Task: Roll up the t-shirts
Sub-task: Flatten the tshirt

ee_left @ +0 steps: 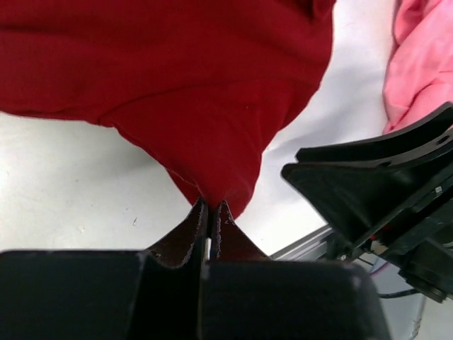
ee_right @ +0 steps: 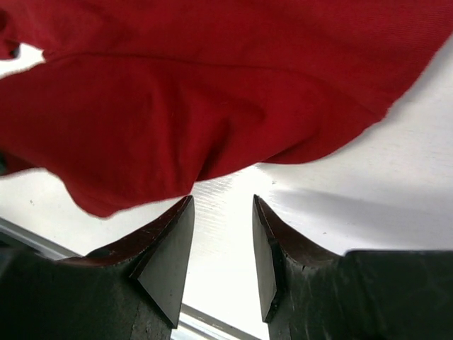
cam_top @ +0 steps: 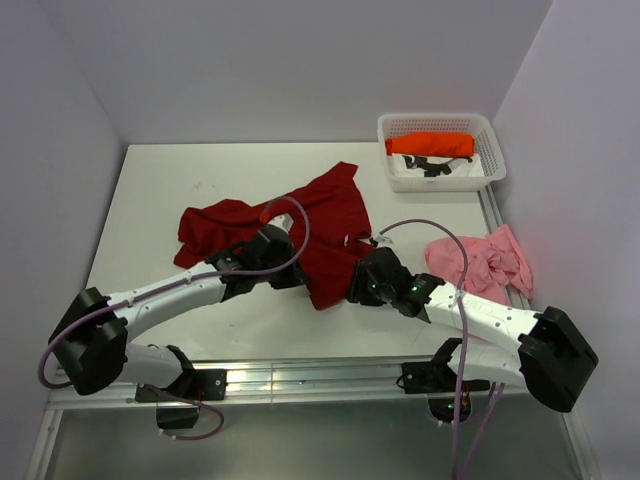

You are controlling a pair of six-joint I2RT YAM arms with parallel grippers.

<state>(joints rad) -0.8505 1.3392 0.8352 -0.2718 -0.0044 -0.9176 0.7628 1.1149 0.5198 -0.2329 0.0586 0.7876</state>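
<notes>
The dark red t-shirt (cam_top: 310,220) lies crumpled across the middle of the table. My left gripper (cam_top: 298,277) is at its near hem, and in the left wrist view the gripper (ee_left: 211,207) is shut on a pinched corner of the red cloth (ee_left: 177,85). My right gripper (cam_top: 352,288) sits just right of that corner. Its jaws (ee_right: 223,202) stand open just short of the red hem (ee_right: 177,120), with only bare table between them. A pale pink t-shirt (cam_top: 487,262) is bunched at the right edge. An orange t-shirt (cam_top: 432,145) lies rolled in the basket.
The white lattice basket (cam_top: 495,150) stands at the far right corner, with white and black cloth under the orange roll. The right arm's black body (ee_left: 382,191) is close beside the left gripper. A metal rail (cam_top: 300,375) runs along the table's near edge.
</notes>
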